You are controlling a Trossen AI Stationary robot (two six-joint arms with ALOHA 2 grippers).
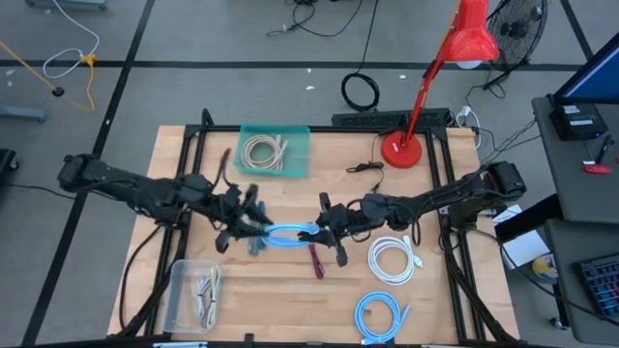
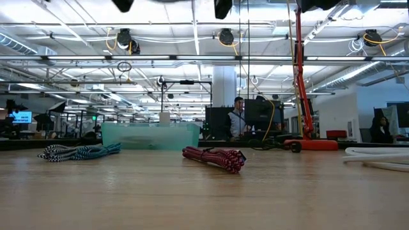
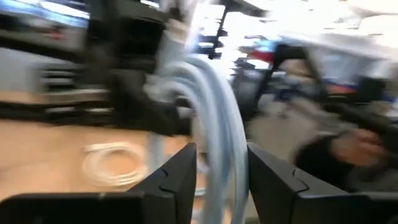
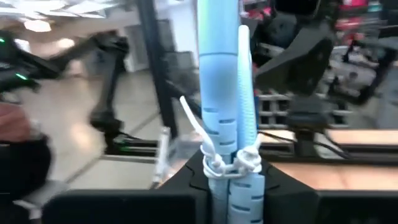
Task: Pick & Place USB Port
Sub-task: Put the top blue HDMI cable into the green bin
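Observation:
A light-blue USB cable coil (image 1: 288, 235) hangs above the table's middle, between my two grippers. My right gripper (image 1: 324, 230) reaches in from the table's right and is shut on the coil (image 4: 219, 93). My left gripper (image 1: 253, 228) comes from the table's left. Its two fingers (image 3: 177, 180) stand apart, with the coil's strands (image 3: 217, 137) in the gap between them. The coil does not show in the low view. A teal bin (image 1: 274, 152) with a white cable stands at the far side. My right gripper pinches the coil between its two fingers at the tied part, where the ribbed sleeves and the white tie (image 4: 231, 165) sit. The fingers come level from the table's right. The coil is lifted clear of the table. Whether my left gripper touches the strands, I cannot tell.
Under the grippers lie a red braided cable (image 2: 214, 158) and a black-and-blue braided cable (image 2: 80, 151). A white coil (image 1: 392, 259) and a blue coil (image 1: 379, 314) lie near right. A clear bin (image 1: 193, 295) stands near left, and a red lamp's base (image 1: 402, 150) far right.

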